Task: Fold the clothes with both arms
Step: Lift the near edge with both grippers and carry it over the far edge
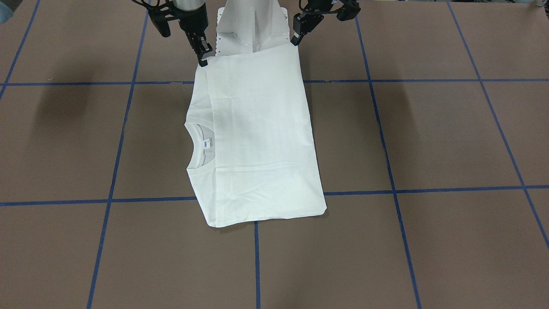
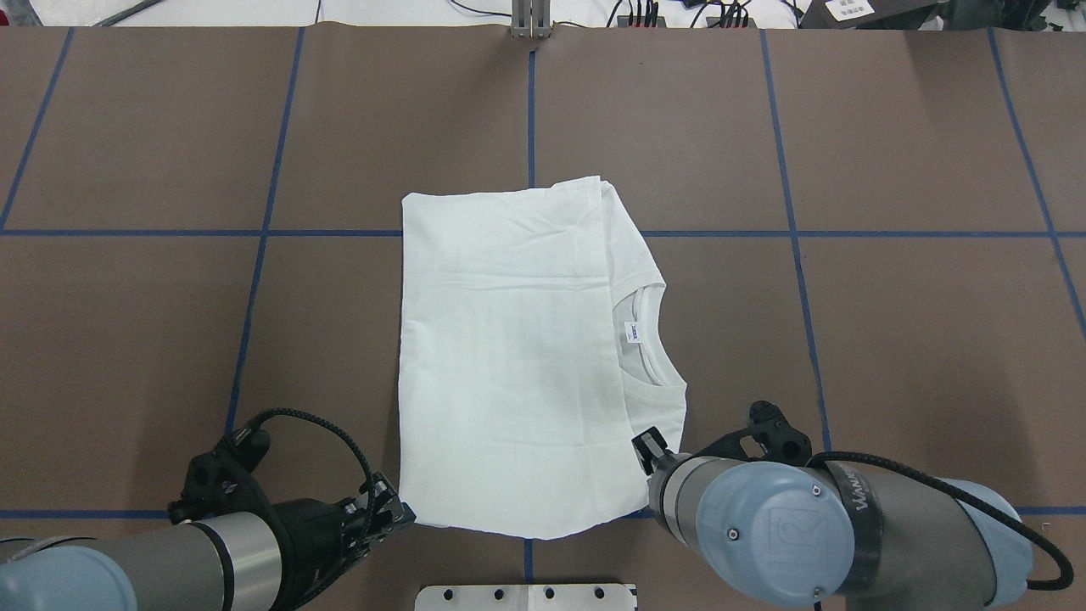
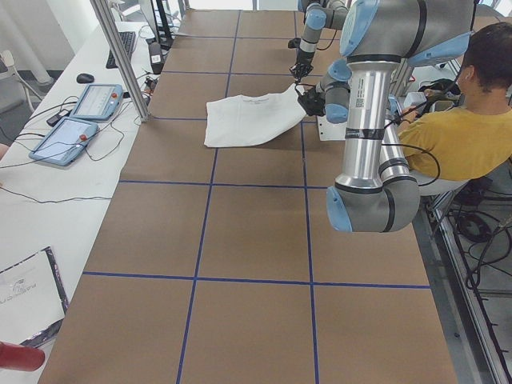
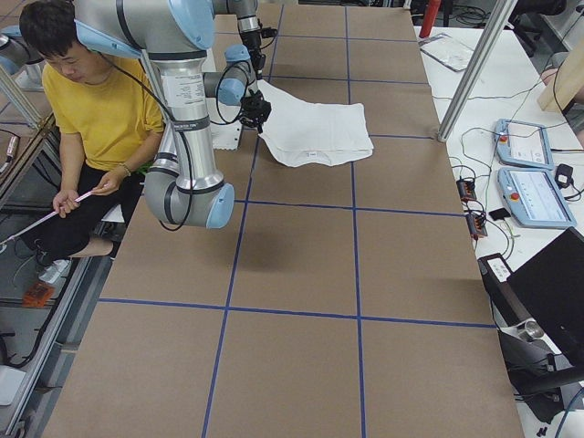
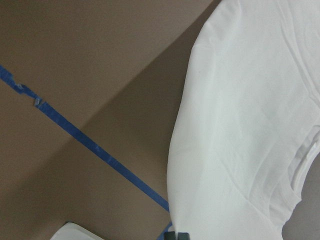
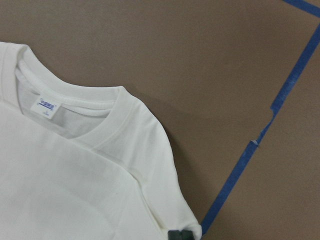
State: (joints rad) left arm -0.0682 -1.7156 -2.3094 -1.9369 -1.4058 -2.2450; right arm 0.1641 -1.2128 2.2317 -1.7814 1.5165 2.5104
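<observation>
Start at the overhead view's left: your left tool (image 2: 392, 507) sits at the near left corner of the T-shirt (image 2: 509, 356), and as far as I can judge its fingers are drawn together on that corner. The left wrist view shows a dark fingertip (image 5: 176, 235) right at the cloth, with shadow under the edge, so that edge looks raised off the bench (image 2: 127, 339). In the middle, the T-shirt lies at the bench's centre, just ahead of the white pedestal (image 2: 526, 596), as a tidy rectangle. No sleeve hangs out, and a smooth upper layer runs from the left edge to partway over the collar (image 6: 90, 97), leaving the small label (image 2: 632, 333) showing. I read that as the first folds done: sleeves tucked in and the length doubled over toward the neck. Farther right, your right tool (image 2: 646, 448) looks clamped on the near shoulder corner beside the collar, and its wrist view shows a fingertip (image 6: 180, 234) at that corner. From the bench's left end, the near edge appears lifted between the two tools while the far part lies flat. So I judge you are at the start of the cross fold: the near edge has yet to be carried over to the far edge, laid down and released.
</observation>
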